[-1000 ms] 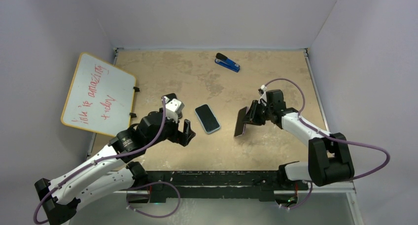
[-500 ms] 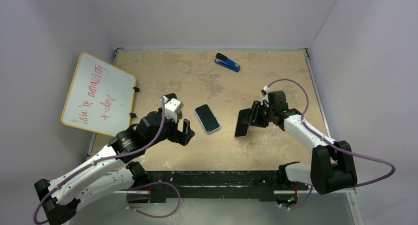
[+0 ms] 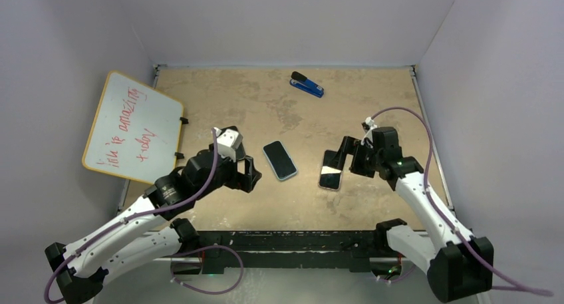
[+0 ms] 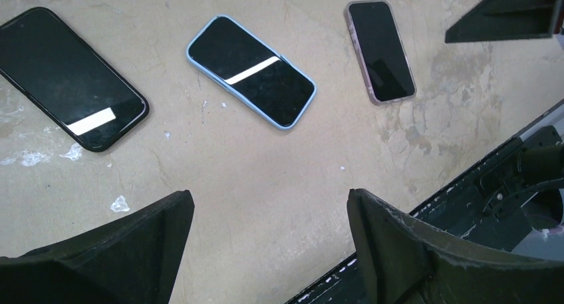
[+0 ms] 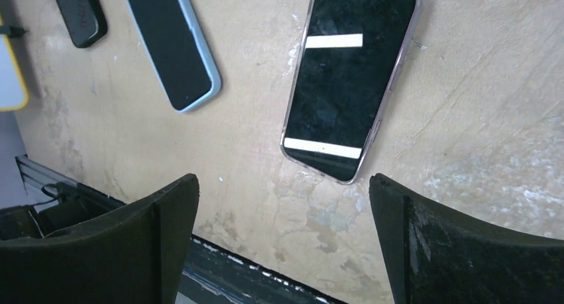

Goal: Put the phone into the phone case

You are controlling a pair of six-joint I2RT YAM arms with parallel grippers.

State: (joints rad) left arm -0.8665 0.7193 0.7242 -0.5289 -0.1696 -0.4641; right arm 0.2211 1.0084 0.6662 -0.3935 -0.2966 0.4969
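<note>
A phone (image 3: 331, 169) with a dark screen and a pale pinkish clear rim lies flat and face up on the table, also seen in the right wrist view (image 5: 349, 84). My right gripper (image 3: 352, 159) stands open just to its right and holds nothing (image 5: 282, 191). A second phone in a light blue case (image 3: 279, 160) lies to the left (image 4: 251, 71). A black phone (image 4: 70, 88) lies beyond it, hidden under my left arm in the top view. My left gripper (image 3: 249, 174) hangs open and empty (image 4: 269, 204) left of the blue one.
A whiteboard (image 3: 130, 128) with red writing leans at the left edge. A blue stapler (image 3: 306, 84) lies at the back. The black front rail (image 3: 299, 237) runs along the table's near edge.
My right gripper has opened and let go of the pink-rimmed phone, which went from standing tilted to lying flat. The right arm has drawn back to the right. The left gripper barely shifted.
</note>
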